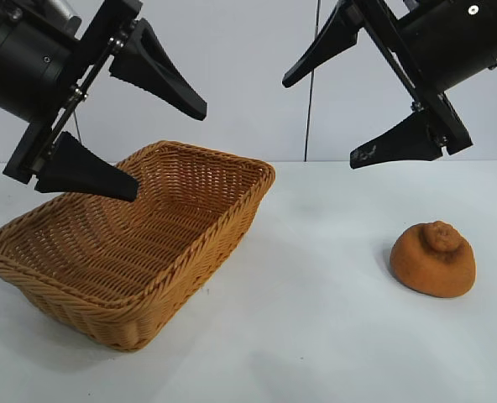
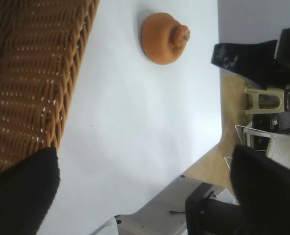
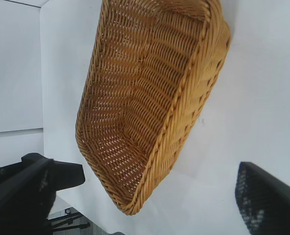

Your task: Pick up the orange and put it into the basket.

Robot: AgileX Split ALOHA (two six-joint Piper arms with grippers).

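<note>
We see a large tan-golden rectangular woven wicker basket [image 1: 131, 252] at the left of a white table [image 1: 316, 336], nothing in it. A dull orange-brown, rough-skinned orange [image 1: 433, 259] with its knobby bump uppermost rests on the table at the right, well apart from the basket. The left gripper [image 1: 172, 150] hangs in front of the basket, fingers spread. The right gripper [image 1: 317, 122] hangs above the table, fingers spread.

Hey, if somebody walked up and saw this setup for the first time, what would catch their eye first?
Probably the big woven basket sitting empty on the left side of the white table. Next, the lumpy orange alone on the table's right side, well apart from the basket. Above the table hang two black grippers with fingers spread wide: the left gripper in front of the basket, the right gripper up and to the left of the orange, neither touching anything.
</note>
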